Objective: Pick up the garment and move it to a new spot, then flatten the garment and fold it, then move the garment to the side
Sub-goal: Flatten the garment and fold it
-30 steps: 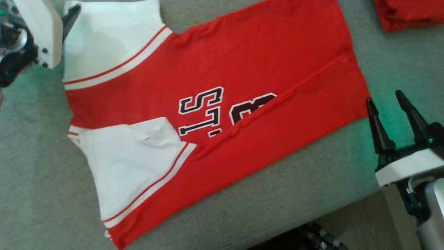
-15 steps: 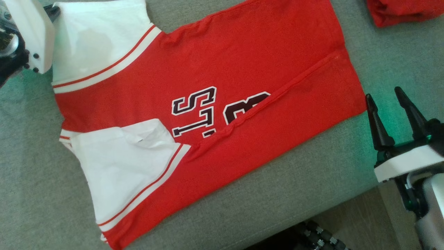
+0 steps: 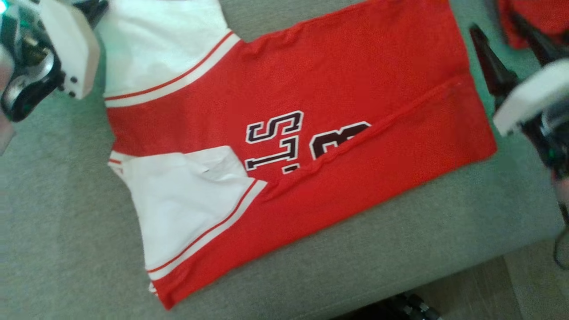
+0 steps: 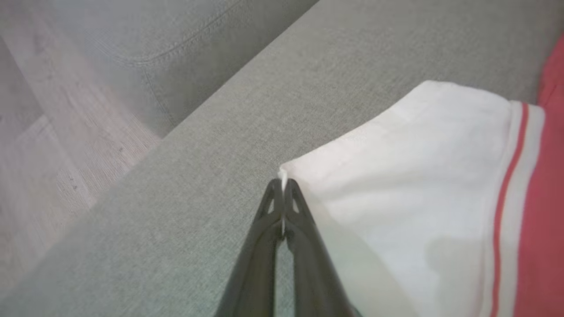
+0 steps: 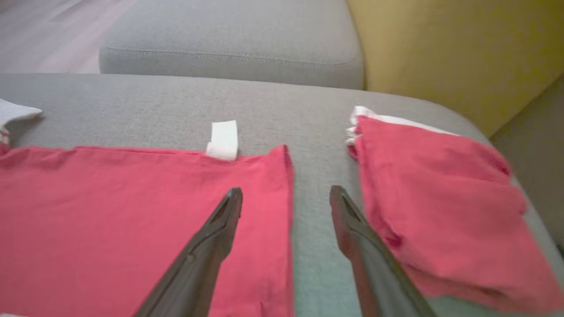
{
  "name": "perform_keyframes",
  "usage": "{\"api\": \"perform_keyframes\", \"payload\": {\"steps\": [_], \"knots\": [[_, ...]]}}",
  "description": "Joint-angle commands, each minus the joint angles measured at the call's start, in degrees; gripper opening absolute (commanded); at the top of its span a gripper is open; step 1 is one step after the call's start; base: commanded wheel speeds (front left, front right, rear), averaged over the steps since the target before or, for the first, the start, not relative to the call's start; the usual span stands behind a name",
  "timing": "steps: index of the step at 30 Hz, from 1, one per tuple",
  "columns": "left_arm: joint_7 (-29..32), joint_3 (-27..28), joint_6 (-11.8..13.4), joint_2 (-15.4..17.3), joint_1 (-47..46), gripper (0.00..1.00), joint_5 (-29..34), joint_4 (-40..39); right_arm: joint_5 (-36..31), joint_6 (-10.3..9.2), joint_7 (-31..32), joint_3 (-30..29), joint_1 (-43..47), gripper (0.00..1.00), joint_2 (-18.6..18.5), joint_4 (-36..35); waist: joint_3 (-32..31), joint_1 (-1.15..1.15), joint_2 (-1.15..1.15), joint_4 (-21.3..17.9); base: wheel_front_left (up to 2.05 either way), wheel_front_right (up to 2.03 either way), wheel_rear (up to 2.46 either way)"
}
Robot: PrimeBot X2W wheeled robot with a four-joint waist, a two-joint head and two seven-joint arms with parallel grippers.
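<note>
The garment is a red jersey with white sleeves and dark lettering, lying flat on the grey cushion with its near long edge folded over. In the left wrist view my left gripper is shut on the corner of the far white sleeve. The head view shows that left gripper at the top left. My right gripper stands open just above the garment's hem edge, one finger over red cloth and one over bare cushion. It appears blurred at the upper right, right gripper.
A second, folded red garment lies close to the right of the hem. A white tag sticks out beyond the hem's far edge. A yellow wall rises behind. Wood floor lies past the cushion's edges.
My left gripper has shut on the sleeve corner. My right gripper has travelled up the view to the hem's far end. The head camera has shifted a little.
</note>
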Motion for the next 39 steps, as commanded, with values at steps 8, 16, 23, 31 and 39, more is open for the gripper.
{"api": "perform_keyframes", "payload": {"steps": [8, 16, 23, 31, 39], "knots": [[-3.8, -3.0, 0.1, -0.5, -7.9, 0.0, -0.9, -1.8, 6.4, -0.04, 9.3, 7.6, -14.8, 1.0, -1.5, 14.8, 0.6, 0.0, 0.0, 4.4, 0.0, 0.0, 0.0], [-6.2, -7.0, 0.1, -1.1, -10.2, 0.0, -2.6, -0.7, 8.2, -0.04, 9.2, 13.0, -22.1, 1.0, -0.4, 24.4, 0.8, 0.0, 0.0, 5.4, 0.0, 0.0, 0.0], [-7.4, -9.3, 0.1, -1.1, -11.1, 0.0, -3.9, 0.3, 9.7, -0.04, 8.1, 16.5, -25.0, 0.96, -0.2, 28.2, 0.8, 0.0, 0.0, 5.7, 0.0, 0.0, 0.0], [-8.0, -11.3, 0.1, -1.1, -12.4, 0.0, -5.1, 0.8, 11.4, -0.04, 6.3, 20.3, -27.8, 0.47, -0.6, 31.2, 1.4, 0.0, 0.0, 6.2, 0.0, 0.0, 0.0], [-8.5, -12.2, 0.1, -1.3, -13.2, 0.0, -5.3, 1.2, 12.7, -0.04, 4.0, 22.9, -29.7, 0.0, -0.5, 33.7, 1.8, 0.0, 0.0, 6.4, 0.0, 0.0, 0.0]]}}
